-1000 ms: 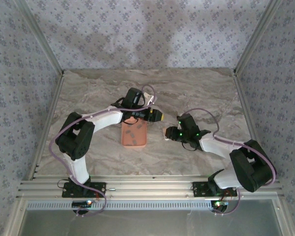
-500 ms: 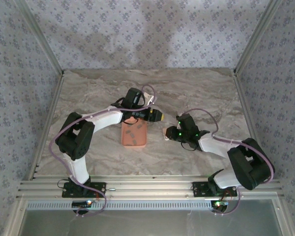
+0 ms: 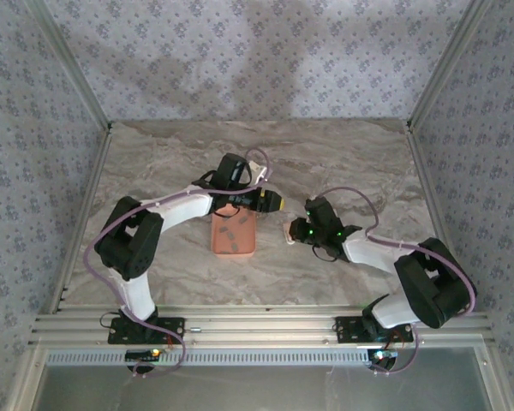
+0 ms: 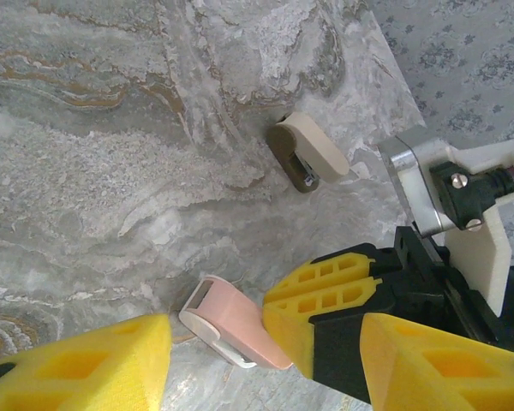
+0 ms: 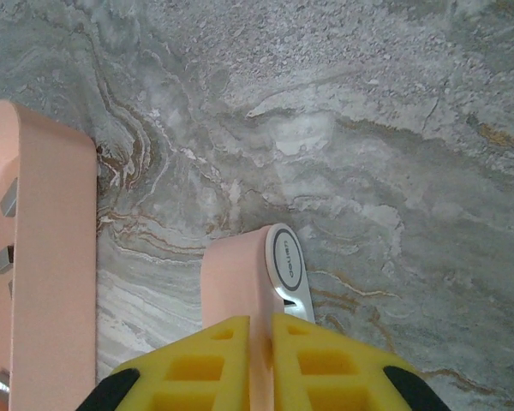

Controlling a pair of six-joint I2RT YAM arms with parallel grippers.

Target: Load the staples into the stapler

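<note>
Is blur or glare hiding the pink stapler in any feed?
Right wrist: pink stapler sharp under the right claw, no glare. Left wrist: also crisp, evenly lit. Top external: soft light, stapler too small for detail, dim shadows on the back wall.

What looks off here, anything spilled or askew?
Nothing stands out. Staples lie loose inside the tray, none seen on the table. Right gripper is closed just above the pink stapler; the tan stapler lies apart.

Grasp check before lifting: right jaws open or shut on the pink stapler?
Shut, but not on the pink mini stapler: right wrist view shows the right gripper with yellow pads nearly together just above it.
</note>
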